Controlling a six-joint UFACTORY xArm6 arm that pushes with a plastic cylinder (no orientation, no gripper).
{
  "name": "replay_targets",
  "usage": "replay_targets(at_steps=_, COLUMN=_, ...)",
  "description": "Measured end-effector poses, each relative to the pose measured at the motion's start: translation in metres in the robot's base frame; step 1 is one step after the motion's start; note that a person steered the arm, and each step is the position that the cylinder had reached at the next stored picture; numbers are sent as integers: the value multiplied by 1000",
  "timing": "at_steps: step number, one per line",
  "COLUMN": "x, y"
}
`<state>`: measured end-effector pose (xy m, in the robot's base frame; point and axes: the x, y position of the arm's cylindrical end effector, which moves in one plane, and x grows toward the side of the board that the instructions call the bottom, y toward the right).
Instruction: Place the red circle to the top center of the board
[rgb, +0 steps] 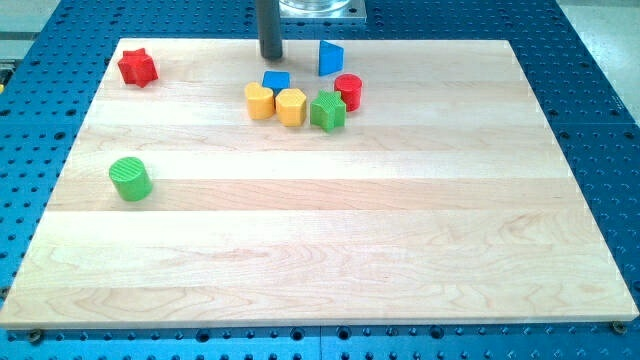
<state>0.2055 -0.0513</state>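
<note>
The red circle stands upright near the top centre of the wooden board, touching the green star at its lower left. My tip rests near the board's top edge, to the upper left of the red circle, just above the blue cube. The blue triangle stands between my tip and the red circle, a little above the circle.
A yellow heart and a yellow hexagon sit in a row left of the green star. A red star lies at the top left corner. A green cylinder stands at the left side.
</note>
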Motion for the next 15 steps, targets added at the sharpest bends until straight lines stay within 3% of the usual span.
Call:
replay_targets(at_steps=1, x=-4, y=55)
replay_targets(at_steps=2, x=52, y=54)
replay_targets(at_steps=3, x=124, y=9)
replay_targets(at_steps=5, x=15, y=46)
replay_targets(at_steps=6, x=31, y=101)
replay_targets(at_steps=8, x=121, y=69)
replay_targets(at_steps=9, x=94, y=85)
replay_targets(at_steps=10, x=111, y=137)
replay_targets(at_steps=11, x=190, y=137)
replay_targets(at_steps=12, x=194, y=72)
replay_targets(at_steps=13, x=164, y=80)
replay_targets(at_steps=14, x=182, y=104)
replay_targets(at_steps=15, x=173, y=89)
